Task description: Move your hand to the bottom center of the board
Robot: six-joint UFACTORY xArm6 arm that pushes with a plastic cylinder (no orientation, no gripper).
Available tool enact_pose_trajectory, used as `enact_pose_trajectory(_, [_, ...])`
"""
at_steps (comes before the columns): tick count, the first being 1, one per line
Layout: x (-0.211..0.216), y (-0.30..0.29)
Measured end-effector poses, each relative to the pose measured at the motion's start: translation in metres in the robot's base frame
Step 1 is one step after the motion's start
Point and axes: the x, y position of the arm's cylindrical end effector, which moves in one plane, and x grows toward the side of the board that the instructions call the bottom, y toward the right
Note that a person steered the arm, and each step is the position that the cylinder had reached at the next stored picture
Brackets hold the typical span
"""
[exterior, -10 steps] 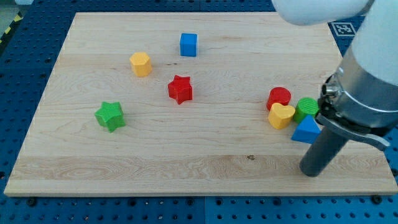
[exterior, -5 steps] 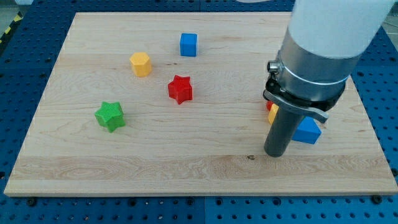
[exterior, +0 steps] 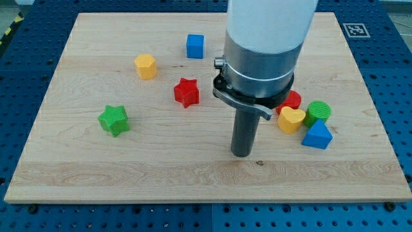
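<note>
My tip (exterior: 241, 153) rests on the wooden board (exterior: 129, 167) a little right of the middle, in its lower half. It touches no block. The red star (exterior: 187, 92) is up and to the left of it. A cluster lies to its right: the red cylinder (exterior: 293, 100), partly hidden by my arm, the yellow heart (exterior: 291, 120), the green cylinder (exterior: 318, 111) and the blue triangle (exterior: 317, 135). The green star (exterior: 114, 120) is far to the left.
A yellow hexagon (exterior: 146, 66) and a blue cube (exterior: 195, 46) sit in the upper part of the board. A blue pegboard surface surrounds the board. A small dark knot marks the wood just right of my tip.
My tip has slid left along the lower part of the board, from below the blue triangle to near the bottom middle. No block has moved.
</note>
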Motion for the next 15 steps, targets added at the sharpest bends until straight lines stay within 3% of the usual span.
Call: enact_pose_trajectory(15, [-0.001,-0.027])
